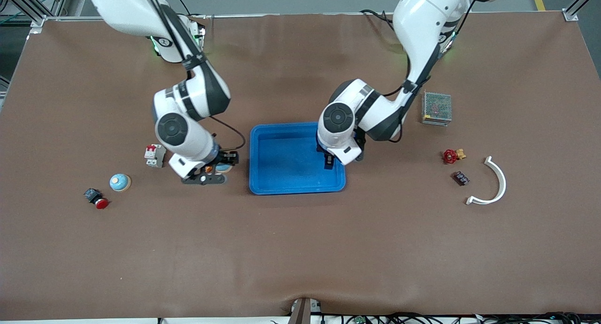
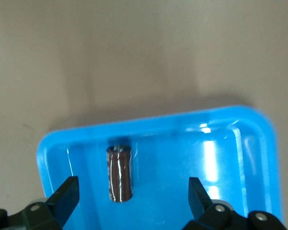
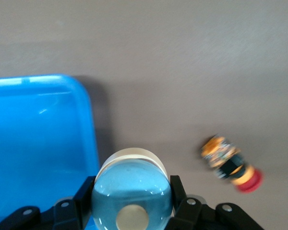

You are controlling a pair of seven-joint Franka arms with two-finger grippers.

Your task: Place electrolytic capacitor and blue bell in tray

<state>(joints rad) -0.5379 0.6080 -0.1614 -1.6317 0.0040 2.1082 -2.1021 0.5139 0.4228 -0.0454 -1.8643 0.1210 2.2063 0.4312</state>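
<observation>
The bright blue tray (image 1: pixel 281 159) lies mid-table. In it lies the electrolytic capacitor (image 2: pixel 119 173), a dark brown cylinder on its side on the tray (image 2: pixel 230 158) floor. My left gripper (image 1: pixel 330 162) hangs over the tray's end toward the left arm, and in the left wrist view this gripper (image 2: pixel 132 192) is open, its fingers wide of the capacitor and touching nothing. My right gripper (image 1: pixel 219 169) is beside the tray's rim toward the right arm's end. It is shut (image 3: pixel 131 199) on the blue bell (image 3: pixel 132 190), a pale blue dome with a cream button.
A second blue bell (image 1: pixel 119 182), a red push button (image 1: pixel 96 198) and a white breaker (image 1: pixel 154 155) lie toward the right arm's end. A small orange, black and red part (image 3: pixel 230 164) lies near the held bell. A mesh box (image 1: pixel 436 108), a red valve (image 1: pixel 450 156) and a white arc (image 1: pixel 493 185) lie toward the left arm's end.
</observation>
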